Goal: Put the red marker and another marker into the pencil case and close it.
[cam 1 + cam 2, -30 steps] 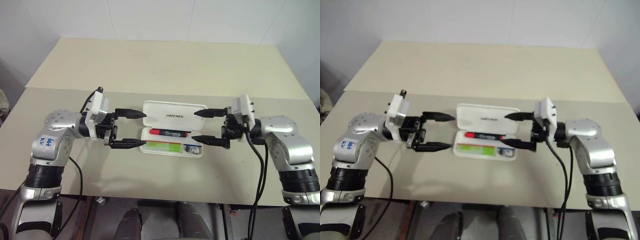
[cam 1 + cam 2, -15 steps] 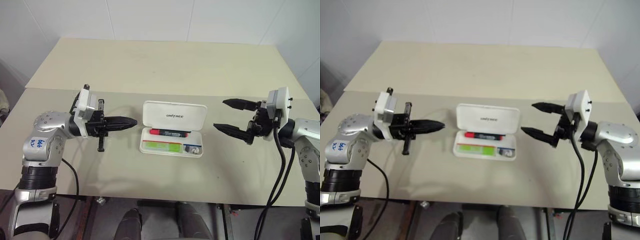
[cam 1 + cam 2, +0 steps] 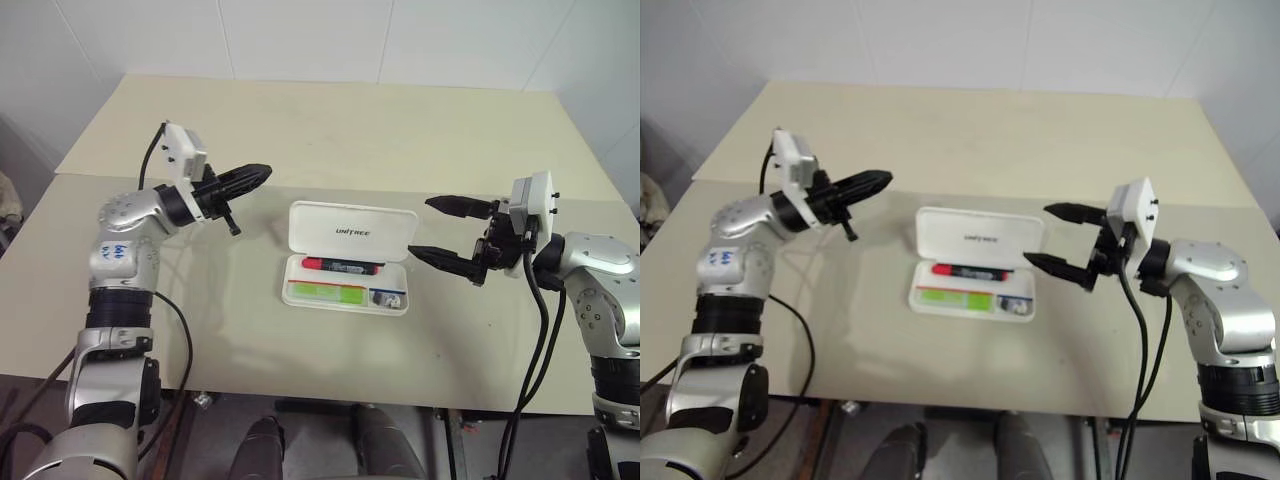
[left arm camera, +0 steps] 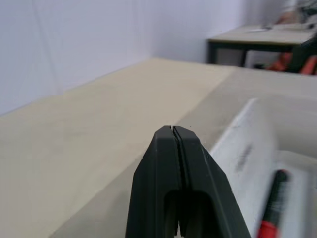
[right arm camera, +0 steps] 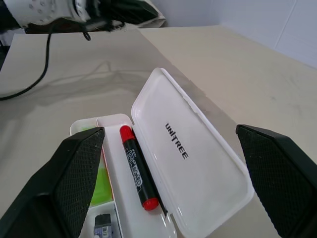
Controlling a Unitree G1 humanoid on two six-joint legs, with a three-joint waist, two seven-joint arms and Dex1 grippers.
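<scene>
Both markers already inside the pencil case [image 3: 347,285]: the red marker [image 3: 340,266] in the tray close under the hinge, the lime-green marker [image 3: 326,293] in the front part of the tray, beside a small dark item [image 3: 389,298] in the corner compartment. Lid [image 3: 351,232] open, leaning back from the tray, lettering up. Case in the middle of the bench [image 3: 320,150].

Changed in the last second: left gripper [image 3: 252,176], then wide open just beside the left end of the case, now with fingers pressed fully together, holding nothing, raised and moved to the far left of the case, level with the lid's back edge. Right gripper [image 3: 433,229] pulled away from the right end of the case and now near it again, fingers spread wide, empty, not touching the case.

Meaning for the task, as a judgement: filling finished, only closing left. Closed left fingers probably intended as a pusher behind the lid, to tip it forward over the tray. Risk: case sliding on the bench if not steadied from the right.
</scene>
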